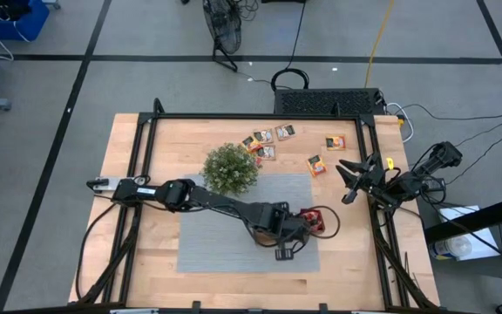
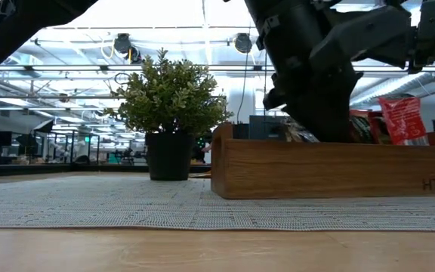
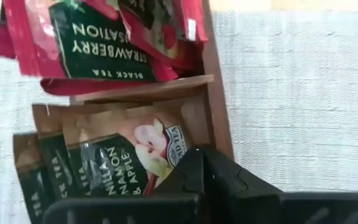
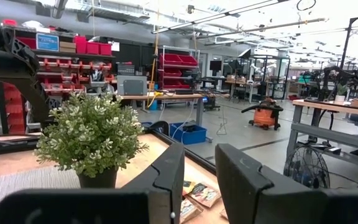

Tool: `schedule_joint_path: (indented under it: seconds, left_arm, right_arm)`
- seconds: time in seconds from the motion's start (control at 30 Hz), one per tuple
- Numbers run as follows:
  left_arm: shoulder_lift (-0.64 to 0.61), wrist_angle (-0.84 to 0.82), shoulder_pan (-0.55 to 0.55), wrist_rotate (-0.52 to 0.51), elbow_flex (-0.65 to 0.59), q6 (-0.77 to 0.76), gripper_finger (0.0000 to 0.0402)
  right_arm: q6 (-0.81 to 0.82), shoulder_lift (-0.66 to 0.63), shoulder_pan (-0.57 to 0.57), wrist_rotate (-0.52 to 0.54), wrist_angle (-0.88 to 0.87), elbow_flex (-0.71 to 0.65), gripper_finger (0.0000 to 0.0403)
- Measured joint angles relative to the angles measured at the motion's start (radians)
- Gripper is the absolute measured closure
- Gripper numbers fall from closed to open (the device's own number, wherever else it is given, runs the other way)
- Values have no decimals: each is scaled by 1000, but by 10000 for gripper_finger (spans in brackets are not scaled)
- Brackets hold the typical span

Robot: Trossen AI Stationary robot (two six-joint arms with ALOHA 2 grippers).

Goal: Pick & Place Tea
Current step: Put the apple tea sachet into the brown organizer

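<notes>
A brown wooden tray (image 3: 211,93) stands on the grey mat, right of the plant (image 1: 230,168). Red tea sachets (image 3: 98,37) fill one compartment, and brown and green ones (image 3: 126,158) stand in the compartment beside it. My left gripper (image 3: 199,157) is shut, pointing steeply down over the tray (image 1: 329,228), with its tips at the front brown sachet's corner. Several loose sachets (image 1: 267,144) lie flat on the bare wood at the far side. My right gripper (image 4: 199,180) hangs open over the table's right edge (image 1: 347,181), holding nothing. My left gripper's shut fingertips (image 3: 191,163) stand at the upper corner of the front brown sachet (image 3: 166,140) in the tray, coming from above at a slant. I cannot tell whether they touch it.
The potted plant (image 2: 171,106) stands on the mat's far left part (image 1: 207,227), close beside the tray (image 2: 331,168). Two more sachets (image 1: 335,141) lie at the far right of the table. A black frame runs around the table's edges.
</notes>
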Motion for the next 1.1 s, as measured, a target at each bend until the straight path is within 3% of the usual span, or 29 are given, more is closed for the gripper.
schedule_joint_path:
  seconds: [0.23, 0.37, 0.67, 0.93, 1.1]
  left_arm:
    - [0, 46, -1, 108, 0, -3, 383]
    - [0, 78, -2, 158, 0, 8, 395]
    - [-22, 77, -3, 148, 0, 46, 362]
    - [-149, 66, -22, -17, 2, 116, 356]
    - [-242, 19, -45, -207, 3, 160, 355]
  right_arm:
    - [-1, 0, 0, 0, 0, 0, 325]
    - [0, 0, 0, 0, 0, 0, 325]
    - [-1, 0, 0, 0, 1, 0, 325]
    - [-1, 0, 0, 0, 0, 0, 325]
    - [0, 0, 0, 0, 0, 0, 325]
